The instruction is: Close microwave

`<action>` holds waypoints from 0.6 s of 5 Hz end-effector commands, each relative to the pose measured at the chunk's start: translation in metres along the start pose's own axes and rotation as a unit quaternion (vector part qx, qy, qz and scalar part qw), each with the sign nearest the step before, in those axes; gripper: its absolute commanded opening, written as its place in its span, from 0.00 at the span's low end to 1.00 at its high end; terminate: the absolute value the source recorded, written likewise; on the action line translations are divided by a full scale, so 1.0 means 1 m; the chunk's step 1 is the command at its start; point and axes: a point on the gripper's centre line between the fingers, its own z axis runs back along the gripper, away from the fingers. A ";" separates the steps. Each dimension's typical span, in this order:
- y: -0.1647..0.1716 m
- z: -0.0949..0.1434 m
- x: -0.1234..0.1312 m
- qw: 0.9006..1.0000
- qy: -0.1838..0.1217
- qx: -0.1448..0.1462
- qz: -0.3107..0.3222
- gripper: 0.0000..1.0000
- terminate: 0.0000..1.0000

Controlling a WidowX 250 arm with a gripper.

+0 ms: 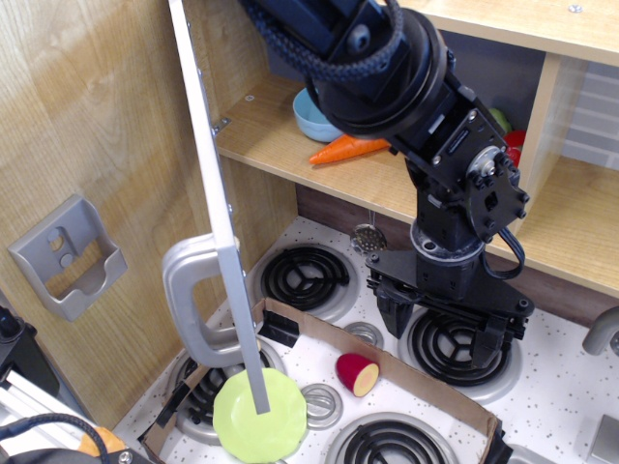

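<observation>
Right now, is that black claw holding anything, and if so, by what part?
Nothing is held. The gripper hangs open above the stove burners, apart from the microwave door and its silver handle.

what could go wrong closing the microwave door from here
The microwave door stands wide open, edge-on, and the gripper hangs over the stove burners to its right, touching nothing. Sweeping left, it could clip the cardboard strip or the red toy food piece. The carrot and blue bowl lie near the shelf's front edge; the closing door might catch them.
</observation>
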 end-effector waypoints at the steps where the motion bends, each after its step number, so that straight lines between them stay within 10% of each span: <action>1: 0.000 0.000 0.000 1.000 0.000 0.000 0.000 1.00 0.00; 3: 0.023 0.070 0.007 0.999 0.016 0.049 0.006 1.00 0.00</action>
